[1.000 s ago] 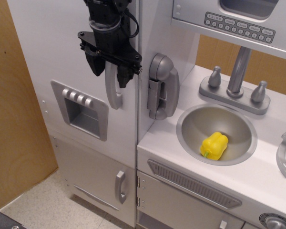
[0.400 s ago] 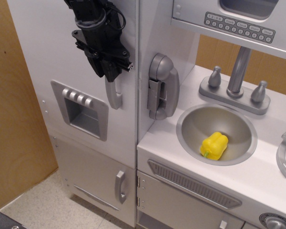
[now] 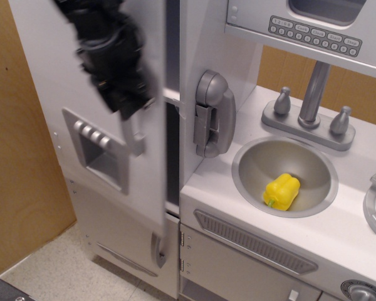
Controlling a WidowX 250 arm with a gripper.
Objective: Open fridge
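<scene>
1. Gripper (image 3: pixel 122 103), black and motion-blurred, sits over the upper part of the vertical grey handle (image 3: pixel 135 135); it is clenched on the handle.
2. Door (image 3: pixel 88 100) of the fridge (image 3: pixel 188 113), directly behind the gripper, stands ajar, a dark gap with white shelf edges showing along its right side.
3. Dispenser panel (image 3: pixel 99 153) with four buttons lies just below and left of the gripper.
4. Toy phone (image 3: pixel 213 114) hangs to the gripper's right on the cabinet wall.
5. Yellow pepper (image 3: pixel 281 191) rests in the sink (image 3: pixel 250 160), well to the right, on the counter surface (image 3: pixel 213 188).
</scene>
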